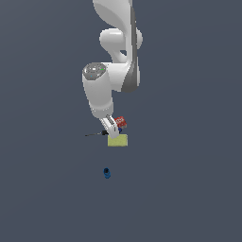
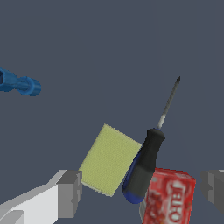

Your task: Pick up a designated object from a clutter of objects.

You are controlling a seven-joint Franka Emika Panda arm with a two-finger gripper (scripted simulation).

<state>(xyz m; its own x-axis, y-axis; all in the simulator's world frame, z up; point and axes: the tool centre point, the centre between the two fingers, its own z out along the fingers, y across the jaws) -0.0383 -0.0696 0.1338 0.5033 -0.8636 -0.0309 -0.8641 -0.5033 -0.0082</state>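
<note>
I am holding the pincer (image 2: 142,192) spread wide, its pads flanking the screwdriver (image 2: 146,164) handle without touching it: this is the approach step. The screwdriver is lying between the yellow-green block (image 2: 107,159) and the red box (image 2: 170,199), touching both. Next, I judge, I am lowering and closing on the handle.

Plain dark grey-blue ground (image 1: 189,189), featureless throughout.

Your screwdriver (image 2: 146,168) lies between block (image 2: 108,159) and box (image 2: 170,199), its butt overlapping both; shaft points away. Cylinder (image 2: 19,84) sits well apart, alone.
</note>
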